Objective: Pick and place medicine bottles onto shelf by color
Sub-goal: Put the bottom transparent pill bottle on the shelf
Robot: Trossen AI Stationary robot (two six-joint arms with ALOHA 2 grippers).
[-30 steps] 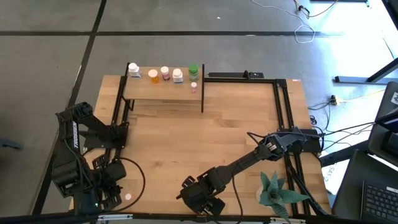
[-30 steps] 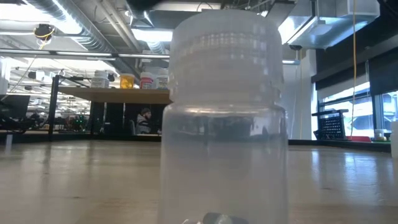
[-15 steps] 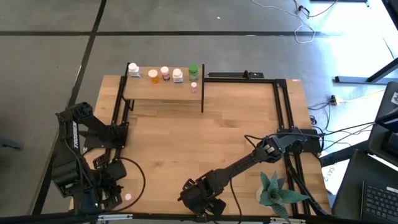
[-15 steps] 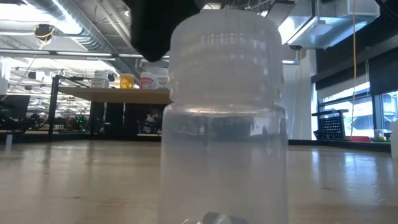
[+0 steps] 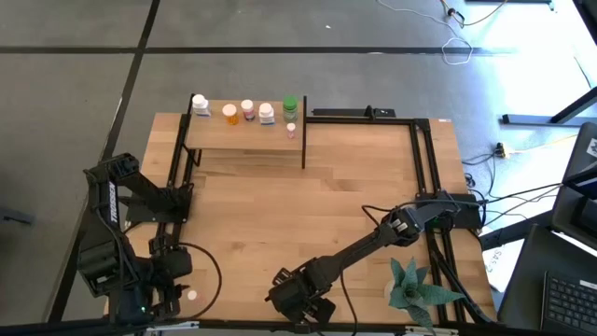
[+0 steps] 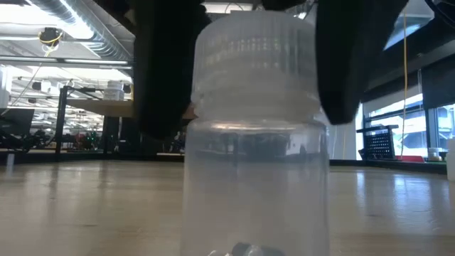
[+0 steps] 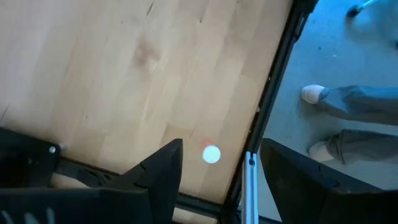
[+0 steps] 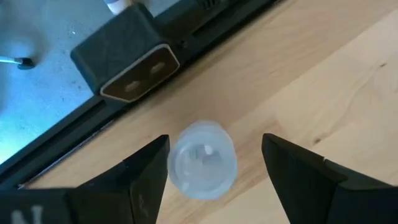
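Observation:
A clear medicine bottle (image 8: 202, 160) with a ribbed cap stands upright on the tabletop near the front edge and fills the low view (image 6: 256, 135). My right gripper (image 8: 215, 140) is open above it, pointing down, with a dark finger on each side of the cap (image 6: 160, 71); no touch shows. My left gripper (image 7: 222, 146) hangs open at the front left (image 5: 175, 280), above a small white-capped bottle (image 7: 211, 154) standing on the table. The shelf (image 5: 247, 138) at the far left carries several bottles, among them an orange one (image 5: 229, 113) and a green one (image 5: 290, 105).
A green spiky plant (image 5: 410, 287) stands at the front right. Black frame rails (image 5: 420, 159) run along the table's right and far sides. A dark camera block (image 8: 127, 53) sits at the front edge near the clear bottle. A person's legs (image 7: 354, 118) show beyond the table.
My right gripper has come down over the clear bottle: its fingers, above the low view a second ago, now reach down on both sides of the cap. The bottle has stayed put. My left gripper has rolled a little at the wrist, in place.

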